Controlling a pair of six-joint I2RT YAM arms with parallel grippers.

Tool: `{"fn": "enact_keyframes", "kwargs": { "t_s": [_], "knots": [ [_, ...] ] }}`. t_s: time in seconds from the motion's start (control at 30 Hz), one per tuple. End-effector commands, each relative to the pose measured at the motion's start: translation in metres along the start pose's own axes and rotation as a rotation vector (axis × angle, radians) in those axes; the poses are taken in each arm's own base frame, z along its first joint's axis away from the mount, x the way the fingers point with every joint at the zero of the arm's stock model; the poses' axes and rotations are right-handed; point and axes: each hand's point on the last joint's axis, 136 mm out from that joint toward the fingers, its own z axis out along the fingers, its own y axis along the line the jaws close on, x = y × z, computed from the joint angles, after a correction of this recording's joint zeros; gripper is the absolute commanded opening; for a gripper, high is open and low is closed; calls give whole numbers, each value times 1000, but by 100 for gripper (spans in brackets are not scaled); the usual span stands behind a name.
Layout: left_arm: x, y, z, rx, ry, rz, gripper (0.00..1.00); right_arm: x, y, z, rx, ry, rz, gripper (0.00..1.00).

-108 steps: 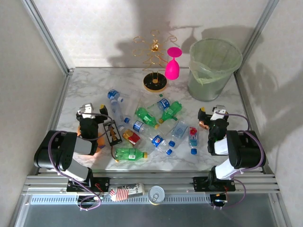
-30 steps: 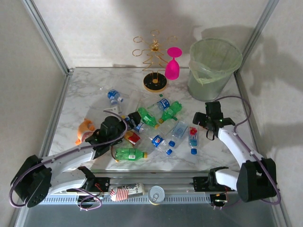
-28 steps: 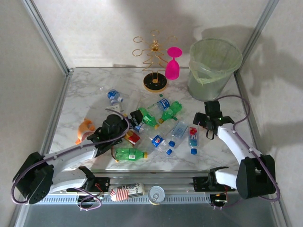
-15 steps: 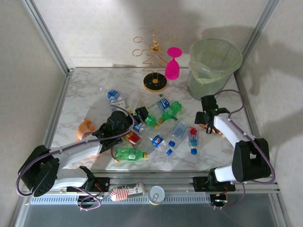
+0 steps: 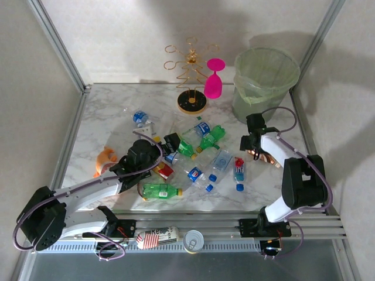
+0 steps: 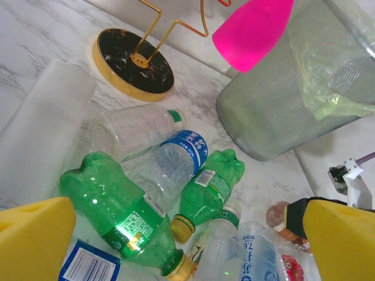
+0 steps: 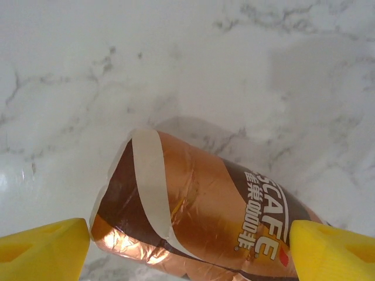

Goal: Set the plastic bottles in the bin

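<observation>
Several plastic bottles (image 5: 196, 174) lie scattered mid-table, green, clear with blue labels, and one red-labelled (image 5: 239, 167). My left gripper (image 5: 171, 142) (image 6: 187, 237) is open above two green bottles (image 6: 114, 216) (image 6: 211, 190) and holds nothing. A brown coffee-labelled bottle (image 7: 199, 199) (image 5: 262, 155) lies on the marble. My right gripper (image 5: 252, 143) (image 7: 190, 252) is partly closed, with a yellow finger (image 7: 41, 249) close to each side of that bottle. The bin (image 5: 265, 82) (image 6: 275, 111) stands at the far right, lined with a pale green bag.
A pink wine glass (image 5: 213, 82) hangs on a gold rack (image 5: 192, 102) left of the bin. An orange toy (image 5: 105, 158) lies by the left arm. A metal can (image 5: 193, 240) and a striped packet sit on the front rail. Metal frame posts border the table.
My right gripper turned, came down over the brown bottle and narrowed a little. My left gripper reached right to the green bottles, still wide open.
</observation>
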Motion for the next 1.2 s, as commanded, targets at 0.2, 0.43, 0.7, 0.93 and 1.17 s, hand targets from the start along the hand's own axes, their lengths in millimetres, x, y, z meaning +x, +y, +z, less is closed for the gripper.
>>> {"fn": "enact_keyframes", "kwargs": {
  "t_s": [0.2, 0.43, 0.7, 0.93, 1.17],
  "knots": [
    [-2, 15, -13, -64, -26, 33, 99, -26, 4, 20, -98, 14, 40, 96],
    [-8, 15, -14, -71, -45, 41, 99, -20, 17, 19, -225, 37, 38, 99],
    [-10, 13, -14, -71, -45, 56, 100, -3, 14, 13, -232, 46, 77, 99],
    [-4, 18, -13, -78, -34, 50, 100, 3, 0, -4, -188, 13, 120, 99],
    [-5, 17, -12, -78, -35, 54, 99, -16, -15, -39, -173, -82, 349, 99]
  ]
}}
